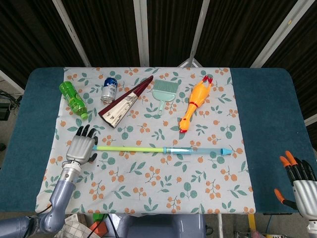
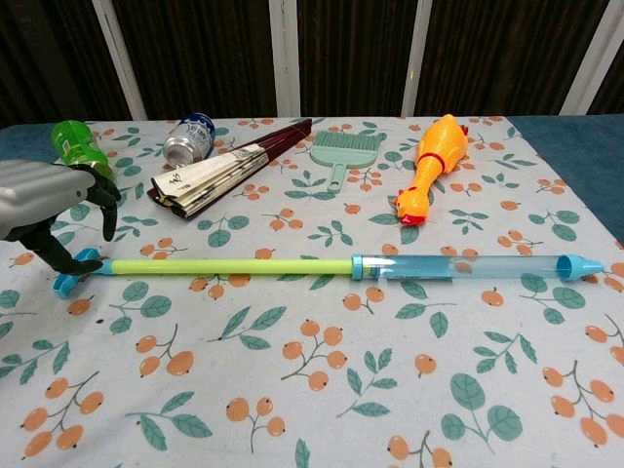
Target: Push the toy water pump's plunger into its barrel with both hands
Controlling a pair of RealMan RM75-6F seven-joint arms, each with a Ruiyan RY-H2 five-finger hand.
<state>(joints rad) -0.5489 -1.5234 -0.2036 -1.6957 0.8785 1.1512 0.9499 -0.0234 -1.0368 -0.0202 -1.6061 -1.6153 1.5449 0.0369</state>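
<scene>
While your left hand (image 1: 82,147) sits over the handle end of the toy pump (image 1: 163,149), fingers spread and arched above the blue handle (image 2: 76,270), you cannot tell from either view whether it has actually closed on it. The pump lies flat across the middle of the floral cloth (image 1: 148,183), its green plunger (image 2: 229,265) fully drawn out of the clear blue barrel (image 2: 463,265), nozzle pointing to your right. Your right hand (image 1: 299,182) hangs well apart at the table's (image 1: 267,109) near right corner, fingers apart and holding nothing.
</scene>
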